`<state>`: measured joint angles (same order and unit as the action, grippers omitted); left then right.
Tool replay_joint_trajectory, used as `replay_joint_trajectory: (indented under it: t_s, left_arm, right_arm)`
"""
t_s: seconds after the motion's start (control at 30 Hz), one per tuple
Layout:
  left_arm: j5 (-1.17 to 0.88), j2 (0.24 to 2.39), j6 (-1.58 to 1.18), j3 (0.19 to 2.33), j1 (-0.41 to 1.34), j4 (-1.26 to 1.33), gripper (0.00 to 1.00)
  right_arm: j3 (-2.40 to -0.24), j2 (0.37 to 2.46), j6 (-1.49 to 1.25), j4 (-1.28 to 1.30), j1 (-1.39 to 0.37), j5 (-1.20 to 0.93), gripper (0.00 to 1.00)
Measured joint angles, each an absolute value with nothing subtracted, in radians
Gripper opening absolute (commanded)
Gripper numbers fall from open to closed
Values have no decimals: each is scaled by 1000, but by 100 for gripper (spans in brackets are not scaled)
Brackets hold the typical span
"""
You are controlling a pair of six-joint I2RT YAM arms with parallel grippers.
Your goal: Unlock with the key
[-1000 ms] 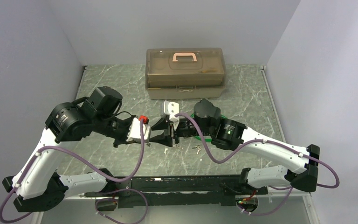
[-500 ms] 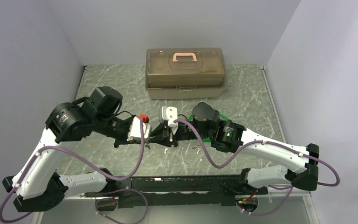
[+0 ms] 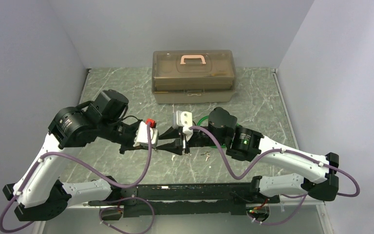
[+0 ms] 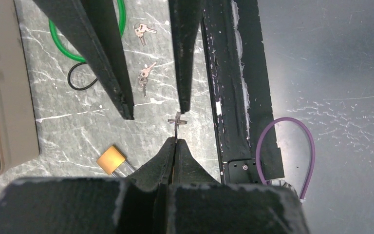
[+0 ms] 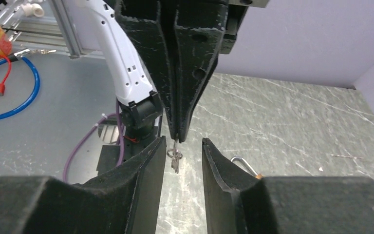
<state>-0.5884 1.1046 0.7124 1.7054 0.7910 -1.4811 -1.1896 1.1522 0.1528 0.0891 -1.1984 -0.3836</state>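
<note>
L gripper (image 4: pixel 176 144) was pinched shut on the key (image 4: pixel 177 120), R gripper (image 5: pixel 182 148) open either side of it; padlock (image 4: pixel 110 159) lay on table (image 4: pixel 73 129), not yet unlocked.

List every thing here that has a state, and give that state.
Left gripper: jaws shut on the small silver key.
Right gripper: jaws open, tips at that key, not closed on it.
Brass padlock: lying on the green marbled table, unheld; shackle partly hidden.
Brown plastic toolbox with pink handle: lid closed.
Two loose key bunches: lying on the table, untouched.
</note>
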Motion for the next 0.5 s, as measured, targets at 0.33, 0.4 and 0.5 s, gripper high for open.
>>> replay_joint_trajectory:
  t_s: [0.33,0.4,0.5]
  left_arm:
    - [-587,1128,712,1724,791,-1479,0]
    - [-587,1128,712,1727,791,-1480,0]
    - [-588,1128,713,1734,791,-1481,0]
  right_arm:
    - [-1190,1183,139,91,-1200,-445,27]
    - [-1190,1193,138,91,-1200,-447,26]
    - [-1190,1200,139,98,-1200,-445,23]
